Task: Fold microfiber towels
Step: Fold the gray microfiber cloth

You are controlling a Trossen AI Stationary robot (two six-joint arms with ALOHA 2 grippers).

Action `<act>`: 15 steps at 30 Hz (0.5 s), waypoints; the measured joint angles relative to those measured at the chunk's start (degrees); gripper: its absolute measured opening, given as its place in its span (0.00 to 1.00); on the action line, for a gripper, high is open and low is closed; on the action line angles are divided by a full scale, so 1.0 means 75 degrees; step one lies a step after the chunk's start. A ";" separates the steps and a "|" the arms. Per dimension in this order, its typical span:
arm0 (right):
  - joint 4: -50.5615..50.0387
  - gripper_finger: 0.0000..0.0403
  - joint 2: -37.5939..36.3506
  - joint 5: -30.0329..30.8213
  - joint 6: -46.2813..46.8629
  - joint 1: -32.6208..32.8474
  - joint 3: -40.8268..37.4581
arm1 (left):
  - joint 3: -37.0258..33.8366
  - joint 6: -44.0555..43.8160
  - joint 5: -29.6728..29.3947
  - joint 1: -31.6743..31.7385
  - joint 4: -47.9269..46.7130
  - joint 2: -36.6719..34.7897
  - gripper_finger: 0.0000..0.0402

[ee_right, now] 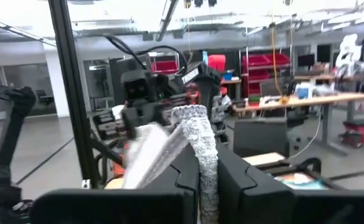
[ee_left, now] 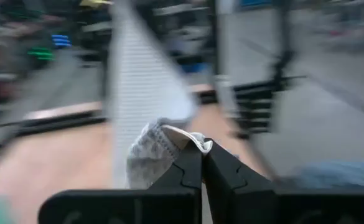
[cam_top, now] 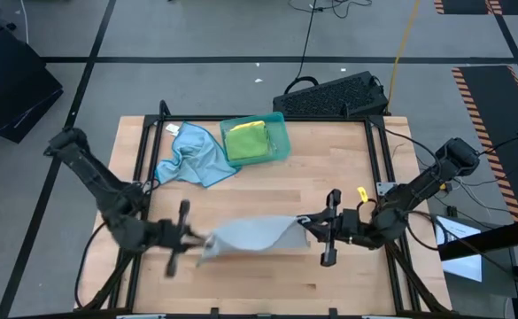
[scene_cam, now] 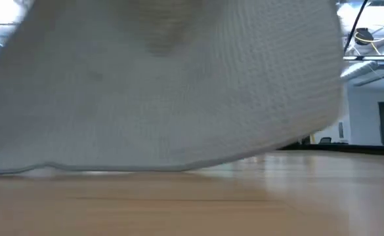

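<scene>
Two grippers share one grey towel (cam_top: 245, 236), stretched between them over the near part of the table (cam_top: 329, 177). The left gripper (cam_top: 197, 239) is clenched on one end, a bunched corner pinched between its closed tips in its wrist view. The right gripper (cam_top: 305, 223) grasps the opposite end, a rolled edge of cloth rising from between its fingers (ee_right: 188, 168). The towel's lower edge sags to just above the wood below the jaws. This looks like the lifting and spreading step of a fold. Next, I judge, both jaws must travel together and lay the held edge over the trailing one evenly before letting go. A light blue towel (cam_top: 192, 155) and a green towel (cam_top: 248, 140) in the teal tray (cam_top: 281, 120) wait well beyond the jaws.
</scene>
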 joint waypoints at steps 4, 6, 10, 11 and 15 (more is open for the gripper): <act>-0.0133 0.04 0.0030 -0.0003 0.0431 0.0175 -0.0003 | -0.0003 -0.0265 0.0306 -0.0745 0.0156 0.0018 0.02; -0.0004 0.03 0.0093 -0.0019 0.0505 0.0304 -0.0003 | -0.0003 -0.0109 0.0279 -0.0971 0.0482 0.0015 0.01; 0.0750 0.03 0.0291 -0.0509 0.0119 0.0635 -0.0003 | -0.0003 0.0977 -0.0169 -0.1332 0.0781 -0.0112 0.02; 0.0990 0.03 0.0346 -0.0606 -0.0070 0.0720 -0.0001 | -0.0003 0.1091 -0.0627 -0.1391 0.0747 -0.0186 0.02; 0.0952 0.03 0.0386 0.0212 -0.0583 0.1033 0.0000 | 0.0000 0.0932 -0.2606 -0.1284 -0.0547 -0.0513 0.01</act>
